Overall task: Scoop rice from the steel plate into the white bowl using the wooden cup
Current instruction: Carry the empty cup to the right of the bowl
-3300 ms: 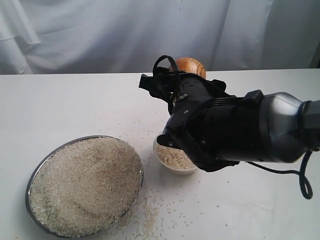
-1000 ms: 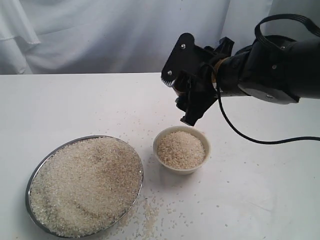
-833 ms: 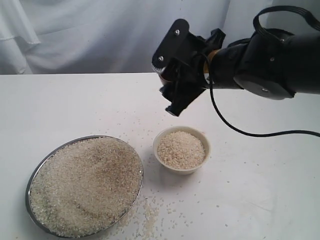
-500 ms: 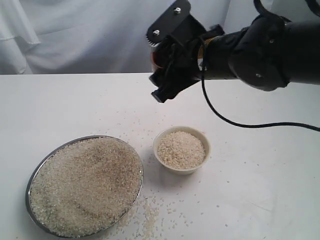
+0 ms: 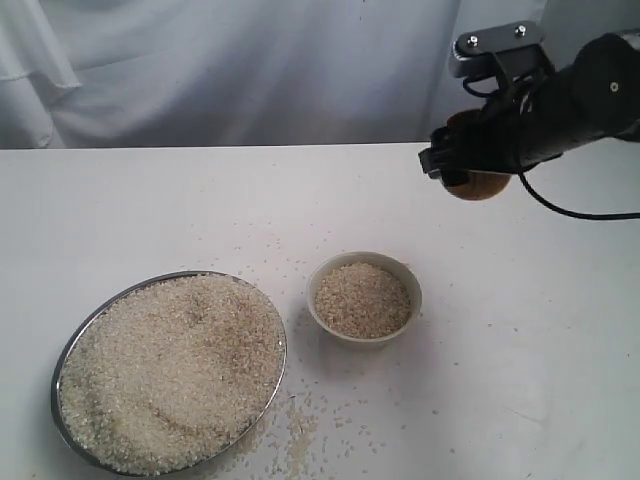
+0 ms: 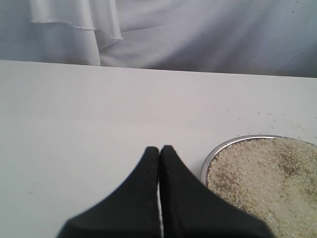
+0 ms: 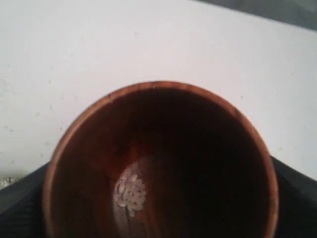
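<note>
The steel plate [image 5: 66,362] lies at the front left, heaped with rice [image 5: 170,370]. Right of it stands the white bowl [image 5: 363,262], filled with rice [image 5: 362,298]. My right gripper [image 5: 470,165] hovers above the table at the back right, shut on the wooden cup [image 5: 478,185]. In the right wrist view the cup [image 7: 158,163] fills the frame, its dark inside holding only a small clump of grains [image 7: 131,193]. My left gripper [image 6: 159,148] is shut and holds nothing, beside the plate's rim [image 6: 210,157]; it is out of the exterior view.
Loose grains [image 5: 300,425] are scattered on the white table around the plate and bowl. A white curtain [image 5: 200,60] hangs behind the table's far edge.
My right arm has lifted away from above the bowl and swung to the back right, carrying the cup. The bowl now stands uncovered and full.
</note>
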Robot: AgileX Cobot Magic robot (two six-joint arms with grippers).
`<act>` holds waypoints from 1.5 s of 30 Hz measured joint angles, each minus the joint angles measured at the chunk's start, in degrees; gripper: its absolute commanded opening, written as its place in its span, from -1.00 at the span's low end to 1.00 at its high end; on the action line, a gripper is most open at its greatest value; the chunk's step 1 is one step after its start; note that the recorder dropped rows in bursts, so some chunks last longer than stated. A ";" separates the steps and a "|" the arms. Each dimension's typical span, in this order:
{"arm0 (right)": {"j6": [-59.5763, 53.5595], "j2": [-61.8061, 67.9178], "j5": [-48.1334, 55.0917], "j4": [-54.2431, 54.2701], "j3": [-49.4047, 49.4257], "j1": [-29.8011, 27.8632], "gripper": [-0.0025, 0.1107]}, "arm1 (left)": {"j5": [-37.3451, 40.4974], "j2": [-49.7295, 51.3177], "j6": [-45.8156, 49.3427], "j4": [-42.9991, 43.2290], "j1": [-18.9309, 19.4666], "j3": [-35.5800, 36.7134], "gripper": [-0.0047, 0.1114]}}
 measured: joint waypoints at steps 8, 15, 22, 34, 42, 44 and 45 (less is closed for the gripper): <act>-13.77 5.49 2.51 15.45 -0.85 -2.35 -0.96 | 0.00 0.00 0.00 0.00 0.00 0.00 -0.92; -15.28 11.72 3.77 16.70 -5.47 -2.46 -0.96 | 0.00 0.00 0.00 0.00 0.00 0.00 -0.92; -15.28 17.24 5.98 16.70 -10.84 -2.89 -0.96 | 0.00 0.00 0.00 0.00 0.00 0.00 -0.92; -15.37 21.31 16.95 15.41 -17.05 -6.19 -0.96 | 0.00 0.00 0.00 0.00 0.00 0.00 -0.92; -15.75 21.40 18.89 15.33 -17.05 -6.32 -0.96 | 0.00 0.00 0.00 0.00 0.00 0.00 -0.92; -15.87 21.70 19.19 15.30 -17.05 -6.32 -0.96 | 0.00 0.00 0.00 0.00 0.00 0.00 -0.92; -15.87 22.14 19.49 15.30 -17.05 -6.32 -0.96 | 0.00 0.00 0.00 0.00 0.00 0.00 -0.92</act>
